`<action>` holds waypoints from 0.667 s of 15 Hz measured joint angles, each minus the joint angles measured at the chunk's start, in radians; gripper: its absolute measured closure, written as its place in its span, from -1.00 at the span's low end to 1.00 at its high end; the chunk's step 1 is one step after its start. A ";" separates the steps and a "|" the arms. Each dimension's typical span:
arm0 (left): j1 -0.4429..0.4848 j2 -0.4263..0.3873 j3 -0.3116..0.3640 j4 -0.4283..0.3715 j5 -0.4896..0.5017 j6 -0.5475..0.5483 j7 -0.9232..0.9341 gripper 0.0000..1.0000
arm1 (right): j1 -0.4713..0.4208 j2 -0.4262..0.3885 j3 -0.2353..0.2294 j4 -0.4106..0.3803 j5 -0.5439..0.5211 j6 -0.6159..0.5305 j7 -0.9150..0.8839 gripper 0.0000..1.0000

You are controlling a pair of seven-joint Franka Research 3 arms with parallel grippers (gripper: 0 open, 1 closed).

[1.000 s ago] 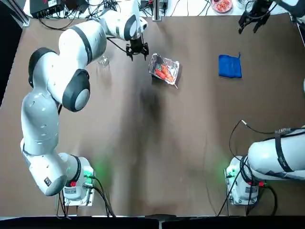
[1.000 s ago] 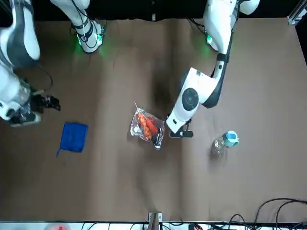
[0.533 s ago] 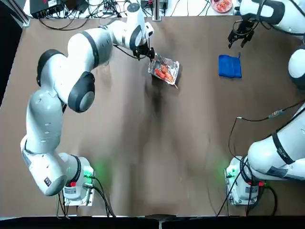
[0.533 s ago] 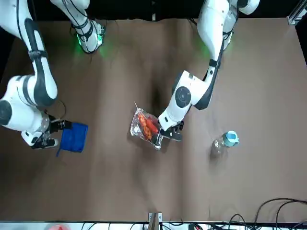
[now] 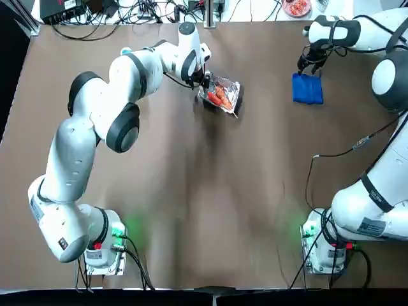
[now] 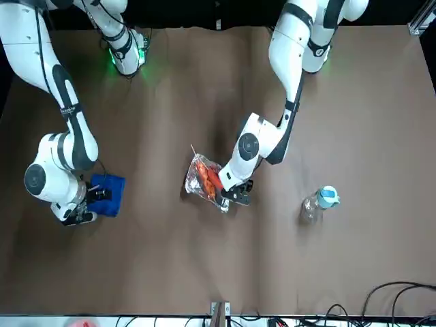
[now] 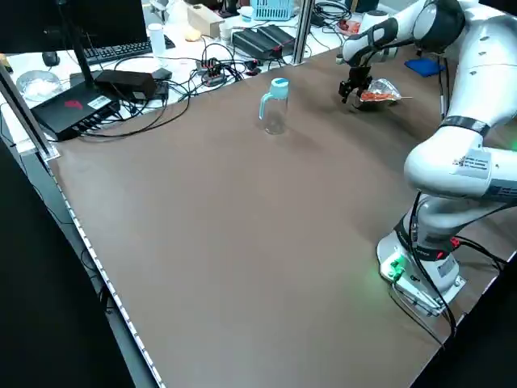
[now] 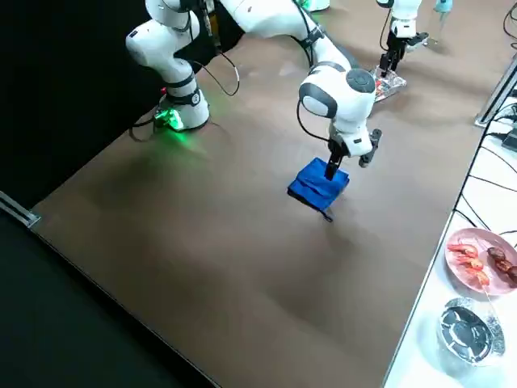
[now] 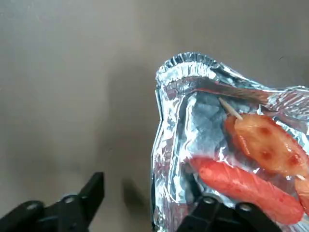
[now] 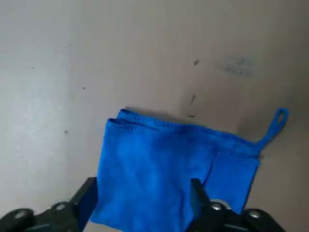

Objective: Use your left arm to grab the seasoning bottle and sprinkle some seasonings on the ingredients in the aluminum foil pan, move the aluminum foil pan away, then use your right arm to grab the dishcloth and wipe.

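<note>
pink plate (image 8: 481,257) of food beside glass ashtray (image 8: 468,329)

crinkled foil pan (image 5: 221,93) holding orange-red ingredients (image 9: 251,159), blue dishcloth (image 5: 307,88) seemingly flat, bottle (image 6: 320,203) upright

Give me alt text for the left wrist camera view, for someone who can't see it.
The left gripper is open astride the rim of the aluminum foil pan, one finger outside on the brown table, the other inside. The crinkled pan holds the ingredients: orange-red sausage pieces on a thin pale skewer.
</note>
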 joint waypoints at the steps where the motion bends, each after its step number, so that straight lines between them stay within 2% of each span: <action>1: 0.000 0.001 0.000 0.002 0.000 0.000 -0.010 -0.27 | 0.000 0.004 0.000 0.000 -0.017 -0.001 0.000 -0.53; 6: -0.005 0.001 -0.002 0.004 0.000 0.000 -0.064 0.63 | 0.000 0.033 0.000 0.000 -0.042 -0.003 0.000 -0.50; 8: -0.005 0.001 -0.002 0.004 0.000 0.000 -0.091 0.68 | 0.002 0.050 0.000 0.000 -0.045 -0.003 0.000 -0.44; 10: -0.006 0.001 -0.002 0.005 0.000 0.000 -0.119 0.96 | 0.002 0.064 0.000 0.000 -0.048 -0.003 0.000 -0.37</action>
